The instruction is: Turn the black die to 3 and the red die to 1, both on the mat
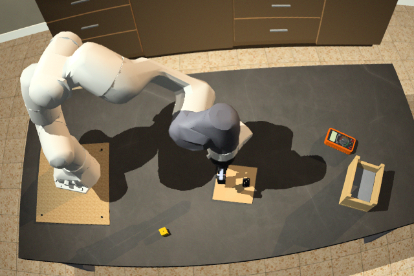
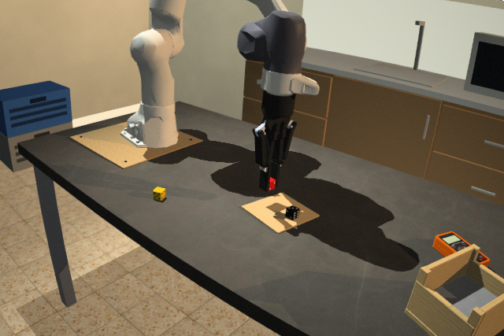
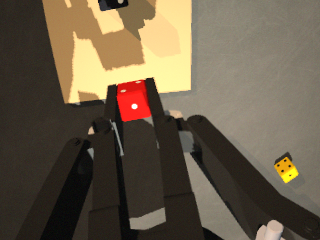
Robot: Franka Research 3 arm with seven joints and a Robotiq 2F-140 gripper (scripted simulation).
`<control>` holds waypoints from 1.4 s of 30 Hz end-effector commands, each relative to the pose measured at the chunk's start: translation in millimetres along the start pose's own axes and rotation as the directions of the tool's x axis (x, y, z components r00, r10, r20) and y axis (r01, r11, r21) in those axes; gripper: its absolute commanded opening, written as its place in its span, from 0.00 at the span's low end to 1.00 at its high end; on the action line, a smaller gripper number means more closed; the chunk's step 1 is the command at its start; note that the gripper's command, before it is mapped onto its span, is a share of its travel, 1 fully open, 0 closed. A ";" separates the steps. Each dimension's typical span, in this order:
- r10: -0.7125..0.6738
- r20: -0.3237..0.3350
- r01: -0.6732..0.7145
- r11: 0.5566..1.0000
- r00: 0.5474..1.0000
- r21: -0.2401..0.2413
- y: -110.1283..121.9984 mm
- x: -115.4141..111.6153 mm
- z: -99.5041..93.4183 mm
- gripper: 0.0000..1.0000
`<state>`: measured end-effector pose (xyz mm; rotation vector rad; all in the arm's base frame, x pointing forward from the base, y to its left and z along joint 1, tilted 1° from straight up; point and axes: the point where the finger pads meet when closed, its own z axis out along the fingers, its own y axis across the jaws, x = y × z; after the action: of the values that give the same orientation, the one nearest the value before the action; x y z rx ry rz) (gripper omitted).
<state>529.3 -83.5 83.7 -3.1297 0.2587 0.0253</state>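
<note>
My gripper (image 1: 221, 180) (image 2: 269, 184) (image 3: 133, 95) is shut on the red die (image 2: 272, 183) (image 3: 134, 106) and holds it raised, near the mat's edge. In the wrist view one face with a single pip is turned toward the camera, and a foreshortened face shows two pips. In the top view the red die is hidden. The black die (image 1: 246, 182) (image 2: 292, 212) (image 3: 113, 4) rests on the tan mat (image 1: 233, 196) (image 2: 260, 206) (image 3: 167, 75); its top number is hard to read. The yellow die (image 1: 163, 231) (image 2: 159, 193) (image 3: 286, 170) sits on the table, 1 on top, away from the mat.
An orange multimeter (image 1: 339, 141) (image 2: 450, 242) lies at the right of the table. A wooden box (image 1: 347, 184) (image 2: 437, 312) with an open top stands beside it. The arm's base stands on a tan board (image 1: 73, 216) (image 2: 105, 153) at the left.
</note>
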 end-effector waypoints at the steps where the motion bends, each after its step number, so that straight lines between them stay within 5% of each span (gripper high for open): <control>1: -0.011 -0.024 0.011 1.000 1.000 0.006 -1.0 8.5 9.8 0.21; 11: -0.011 -0.024 0.011 1.000 1.000 0.006 -1.3 9.9 39.2 0.21; 42: -0.011 -0.024 0.011 1.000 1.000 0.006 -1.3 9.9 40.4 0.21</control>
<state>537.7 -83.6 43.0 -3.1260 0.2512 -0.0078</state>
